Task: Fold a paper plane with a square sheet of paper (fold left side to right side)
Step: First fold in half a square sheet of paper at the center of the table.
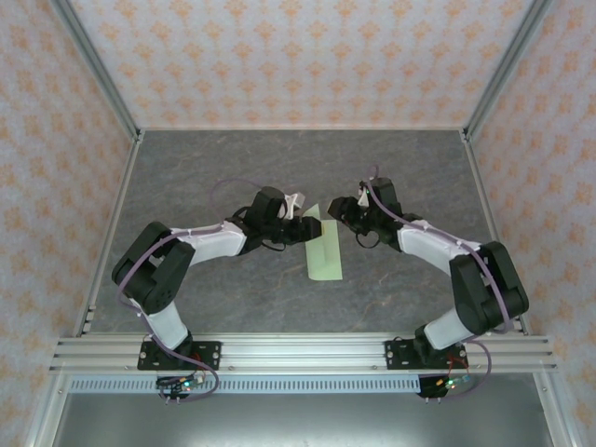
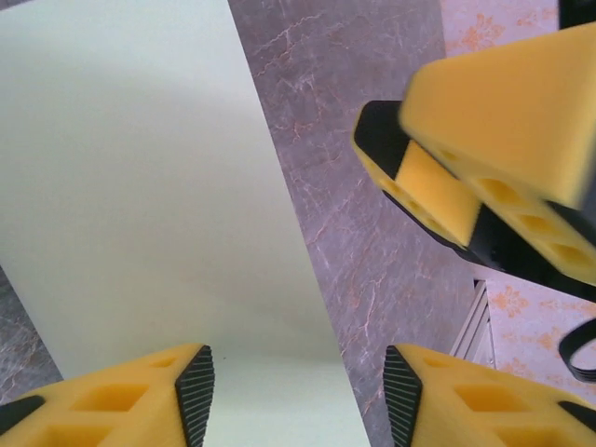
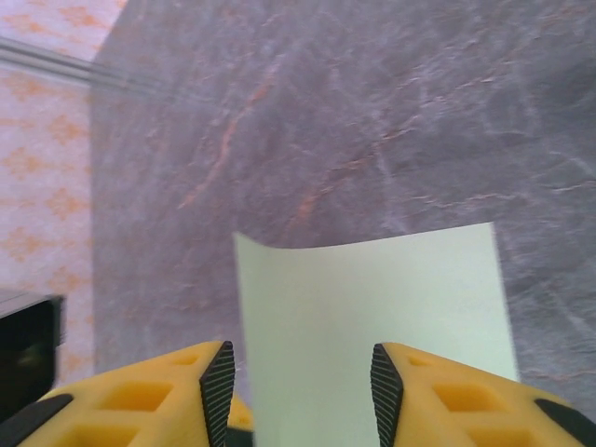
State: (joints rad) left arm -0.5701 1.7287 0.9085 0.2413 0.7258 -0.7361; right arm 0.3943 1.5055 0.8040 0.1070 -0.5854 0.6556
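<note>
The square sheet of paper (image 1: 324,253) lies near the middle of the table (image 1: 233,168) as a narrow pale-green strip running from 12 to 6 o'clock, so the left-to-right fold looks already laid over. The step in hand appears to be setting that fold at the strip's far end.

The left gripper (image 1: 303,228) sits at the strip's 11 o'clock corner and the right gripper (image 1: 343,216) just off its 1 o'clock corner, the two near each other. From the left wrist, the left gripper (image 2: 298,396) has its jaws apart with the paper (image 2: 158,186) running between and under them, not pinched. From the right wrist, the right gripper (image 3: 303,386) is likewise spread, the paper (image 3: 372,317) passing through the gap untouched. The strip's edge there bows slightly, so it may not lie quite flat.

Next, I judge, the crease wants pressing down along its length, one claw steadying the strip so it cannot slide.
</note>
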